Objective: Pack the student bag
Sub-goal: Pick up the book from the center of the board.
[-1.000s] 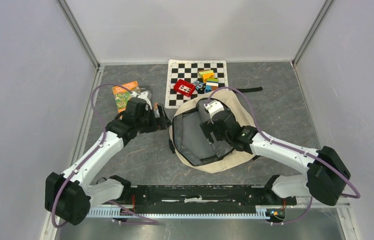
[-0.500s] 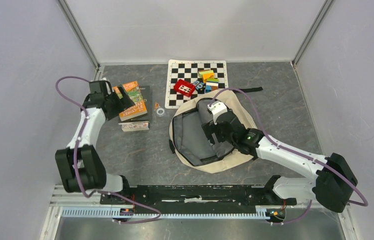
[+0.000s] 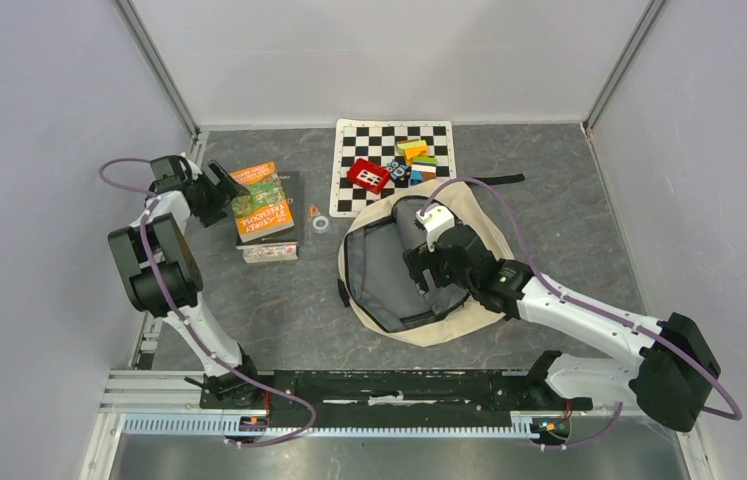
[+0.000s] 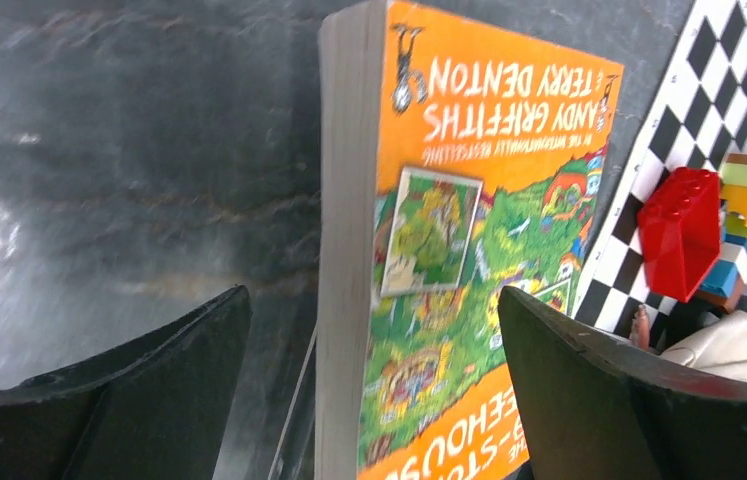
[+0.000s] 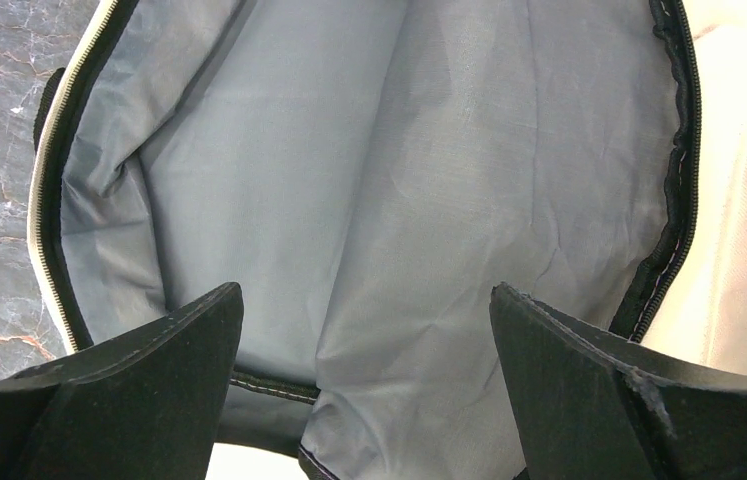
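The student bag (image 3: pixel 449 322), cream with black trim, lies unzipped at the table's middle, its grey lining (image 5: pixel 349 150) exposed. My right gripper (image 3: pixel 429 288) hovers over the opening, open, with only lining between its fingers (image 5: pixel 367 290). An orange and green paperback book (image 3: pixel 264 203) lies at the far left. My left gripper (image 3: pixel 217 186) sits open at the book's left edge. In the left wrist view the book (image 4: pixel 469 230) has its page edge running between the wide-apart fingers (image 4: pixel 374 290), and neither pad touches it.
A checkered mat (image 3: pixel 354 140) behind the bag carries a red brick (image 3: pixel 368 176) and stacked coloured blocks (image 3: pixel 416 155). A small flat box (image 3: pixel 270 252) lies in front of the book, a small ring-like item (image 3: pixel 318 220) beside it. A black strap (image 3: pixel 499 180) trails back right. Walls enclose the table.
My left arm has swung from beside the bag out to the far left and now faces the book's left edge. The right gripper has stayed over the bag opening.
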`<control>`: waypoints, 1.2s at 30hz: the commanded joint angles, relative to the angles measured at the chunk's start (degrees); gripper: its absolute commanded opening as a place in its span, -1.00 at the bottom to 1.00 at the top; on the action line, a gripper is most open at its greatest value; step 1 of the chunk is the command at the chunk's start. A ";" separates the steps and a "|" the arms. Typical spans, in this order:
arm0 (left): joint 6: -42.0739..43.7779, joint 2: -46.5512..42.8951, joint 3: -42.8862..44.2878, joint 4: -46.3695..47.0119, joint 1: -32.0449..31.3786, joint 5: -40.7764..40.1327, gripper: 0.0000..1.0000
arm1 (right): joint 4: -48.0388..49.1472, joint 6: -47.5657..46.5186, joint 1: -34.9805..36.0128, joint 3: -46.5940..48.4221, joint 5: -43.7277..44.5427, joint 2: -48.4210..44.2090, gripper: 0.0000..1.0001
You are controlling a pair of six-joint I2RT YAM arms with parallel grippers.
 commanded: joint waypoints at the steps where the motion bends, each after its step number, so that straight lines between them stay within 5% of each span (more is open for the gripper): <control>1: -1.38 5.42 5.19 5.54 0.28 8.67 0.91 | 2.25 0.02 0.20 -0.25 -0.45 -1.63 0.96; 10: -3.41 12.59 10.02 6.97 0.37 13.41 0.11 | 1.59 -0.19 0.21 1.16 -0.87 0.53 0.96; 20: 0.96 8.70 9.44 5.63 0.90 10.27 -0.54 | 1.13 1.40 0.22 0.66 -1.12 0.03 0.96; 23: 0.91 5.84 8.57 5.78 0.98 10.02 -0.95 | 1.13 2.02 0.18 0.31 -1.39 -0.65 0.96; 36: -8.07 -19.51 -7.63 10.63 -2.45 10.75 -0.96 | -5.84 0.74 0.18 3.45 5.38 -3.91 0.96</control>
